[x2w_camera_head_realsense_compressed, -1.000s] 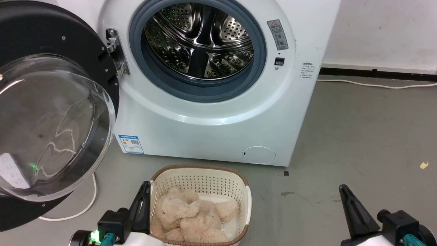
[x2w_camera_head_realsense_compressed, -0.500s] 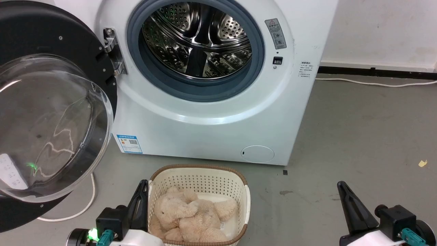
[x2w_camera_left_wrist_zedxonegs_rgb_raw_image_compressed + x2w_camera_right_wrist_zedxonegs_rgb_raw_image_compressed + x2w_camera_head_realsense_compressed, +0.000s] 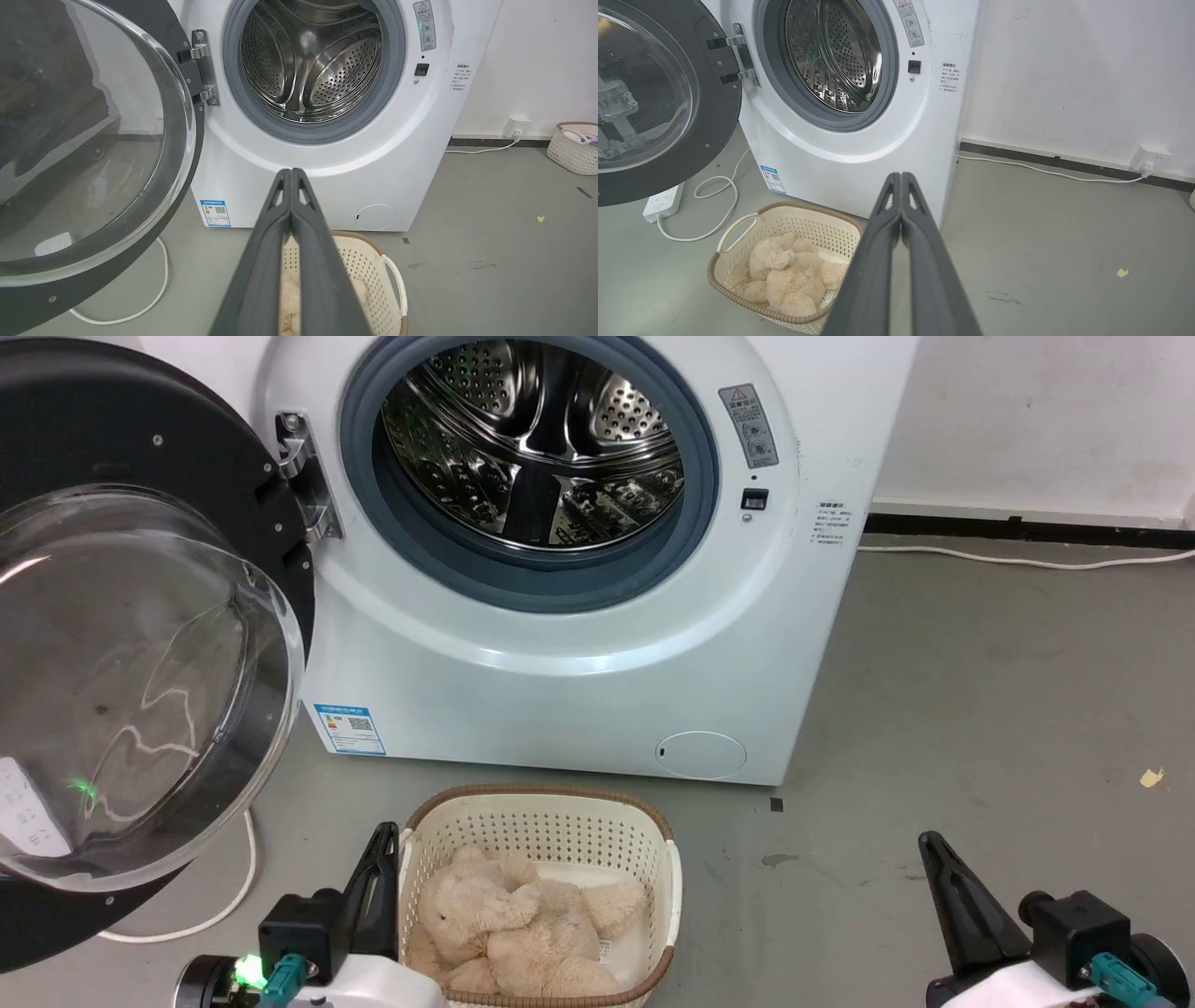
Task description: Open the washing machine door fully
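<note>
The washing machine door [image 3: 140,653] hangs swung wide on its hinge [image 3: 303,476], left of the steel drum [image 3: 532,439]. Down low, the left pincer [image 3: 384,831] and right pincer [image 3: 927,842] are both pinched shut on nothing, clear of the door.

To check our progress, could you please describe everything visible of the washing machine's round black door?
The large round glossy black washing machine door is swung wide open to the left of the steel drum, hanging upright from a metal hinge at its right edge. Its inner side faces out: a screw-dotted black rim around a bulging clear glass bowl showing reflections. It hangs clear of the grey floor; only the hinge touches it.
</note>
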